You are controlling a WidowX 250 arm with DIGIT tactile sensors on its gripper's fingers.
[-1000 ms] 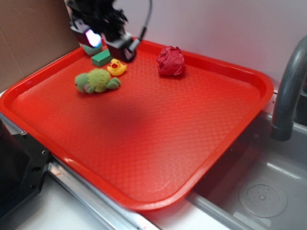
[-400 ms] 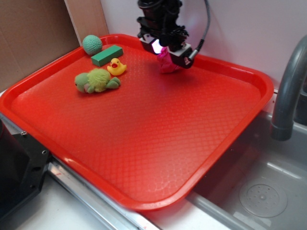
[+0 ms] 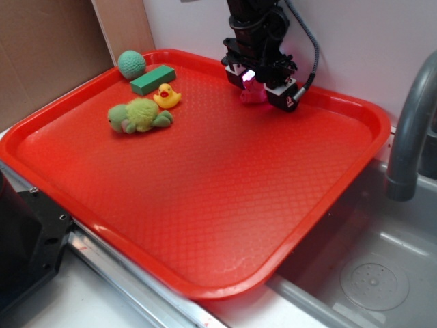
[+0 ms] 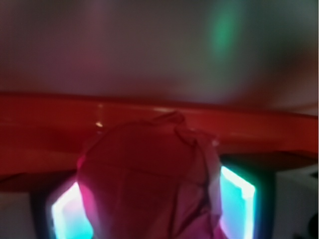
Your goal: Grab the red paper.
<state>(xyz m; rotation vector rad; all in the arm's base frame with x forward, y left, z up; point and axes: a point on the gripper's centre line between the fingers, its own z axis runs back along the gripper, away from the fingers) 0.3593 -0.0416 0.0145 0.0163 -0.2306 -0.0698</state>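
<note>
Gripper (image 3: pixel 261 87) down at upper centre of the exterior view, near the tray's far rim. Jaws astride the red paper (image 3: pixel 252 92); a lit pad (image 4: pixel 238 199) shows either side of it in the wrist view. Pads look close against the crumpled sides, but whether they press or merely flank, cannot tell. Paper fills the lower centre of the wrist view, far rim just behind it; in the exterior view only a pink-lit scrap shows between the fingers.

Step in hand, by my reading: the grasp itself. Next move likely calls for a firm squeeze, then a straight lift clear of the red tray (image 3: pixel 205 205).

Upper left, well apart: teal ball (image 3: pixel 131 64), green block (image 3: pixel 152 79), yellow duck (image 3: pixel 166 96), green plush turtle (image 3: pixel 138 115).
</note>
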